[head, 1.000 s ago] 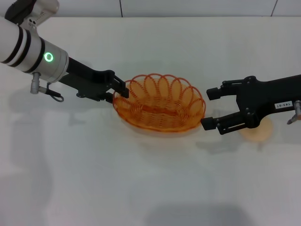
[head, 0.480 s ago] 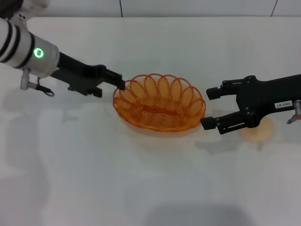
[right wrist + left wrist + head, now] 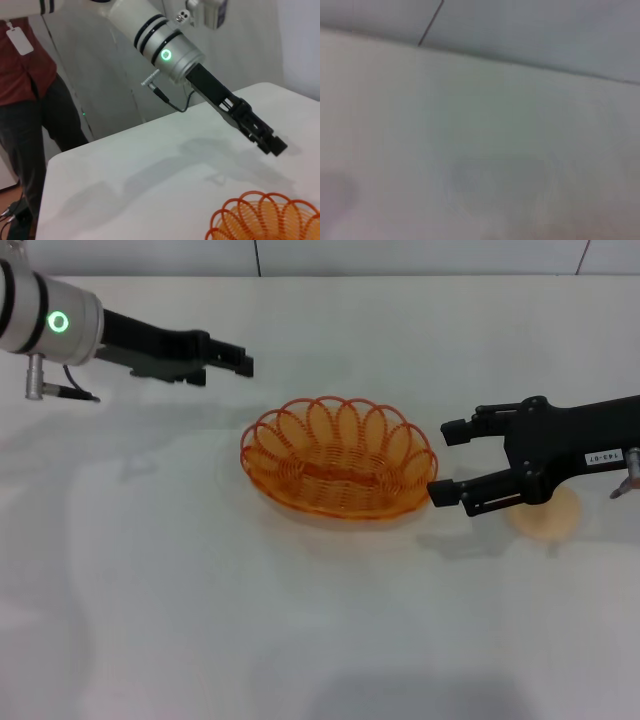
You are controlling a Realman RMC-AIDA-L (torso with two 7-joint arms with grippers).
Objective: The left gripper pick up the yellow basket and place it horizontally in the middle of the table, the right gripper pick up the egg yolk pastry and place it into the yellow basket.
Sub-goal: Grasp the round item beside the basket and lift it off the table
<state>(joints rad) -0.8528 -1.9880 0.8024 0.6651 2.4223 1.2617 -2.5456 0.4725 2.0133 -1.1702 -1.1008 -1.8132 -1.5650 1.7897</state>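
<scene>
Both pincers off the yellow basket (image 3: 338, 456), left pincer (image 3: 238, 363) now withdrawn.

The left gripper (image 3: 243, 364) hangs low with fingers apart. The right gripper (image 3: 447, 461) holds its fingers wide apart.

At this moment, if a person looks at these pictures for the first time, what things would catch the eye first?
The yellow basket stands out most, bright orange-yellow in the middle of the white table. The left gripper hangs in the air behind the basket's left end, clear of it, its arm showing a green ring light. The right gripper is open just beside the basket's right end, with the egg yolk pastry partly hidden under its arm.
</scene>
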